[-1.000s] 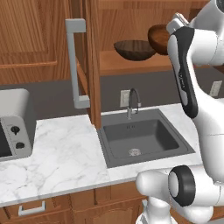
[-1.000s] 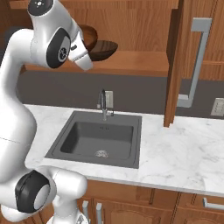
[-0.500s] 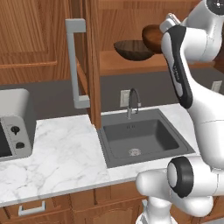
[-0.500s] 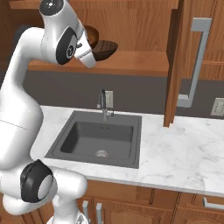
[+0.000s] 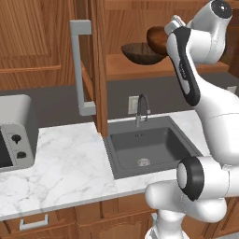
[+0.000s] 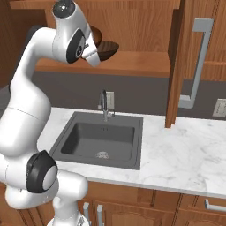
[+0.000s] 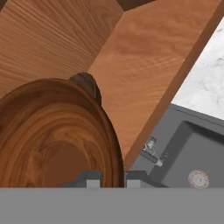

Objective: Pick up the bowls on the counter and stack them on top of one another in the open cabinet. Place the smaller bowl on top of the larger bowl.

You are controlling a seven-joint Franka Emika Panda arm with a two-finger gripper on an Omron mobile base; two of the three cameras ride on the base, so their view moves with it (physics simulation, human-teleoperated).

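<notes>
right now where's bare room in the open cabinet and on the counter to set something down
The open cabinet shelf is bare left of the larger bowl, up to the door edge. It is crowded to the right, where the tool holds the smaller bowl. The counter is bare between the sink and the wall outlet.

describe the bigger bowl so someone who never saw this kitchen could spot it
Look above the sink to the open cabinet. On its wooden shelf sits the larger bowl, wide, shallow and dark brown. The smaller bowl, reddish-brown and held in the gripper, hangs beside it at its upper right.
</notes>
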